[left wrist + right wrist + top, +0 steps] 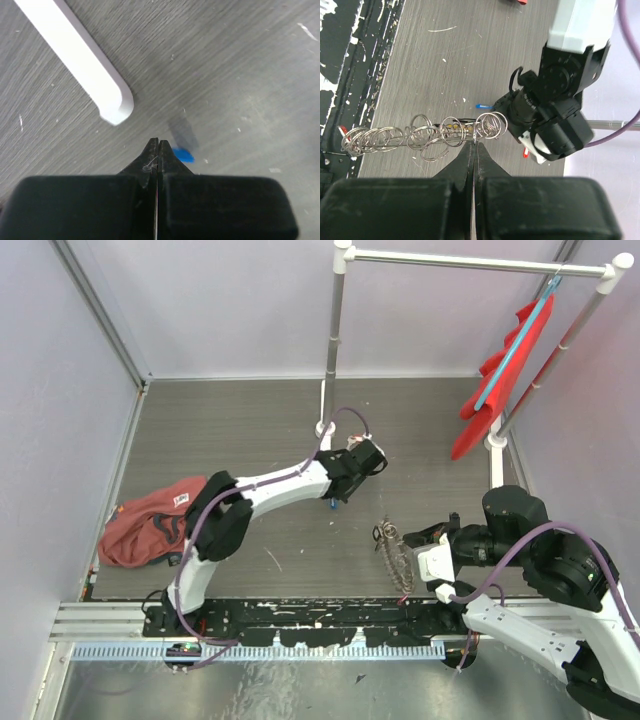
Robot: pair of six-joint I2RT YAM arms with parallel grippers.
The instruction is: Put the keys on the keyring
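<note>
My left gripper [338, 496] is out over the middle of the table, its jaws pressed together [158, 142]. The blue key [183, 155] pokes out beside the right fingertip and casts a small shadow on the table below. The same blue key [482, 106] sticks out from that gripper in the right wrist view. The keyring [392, 550] is a long coil of silver wire loops [427, 135] held well above the table. My right gripper [475, 143] is shut on a wire near its far end. A yellow-headed key [453, 130] sits among the loops.
A red cloth [150, 520] lies at the table's left edge. A white rack [336, 340] stands at the back, with a red garment [505, 370] hanging on the right; its white foot [80, 65] lies close to my left gripper. A small red piece [526, 152] lies beneath the left arm.
</note>
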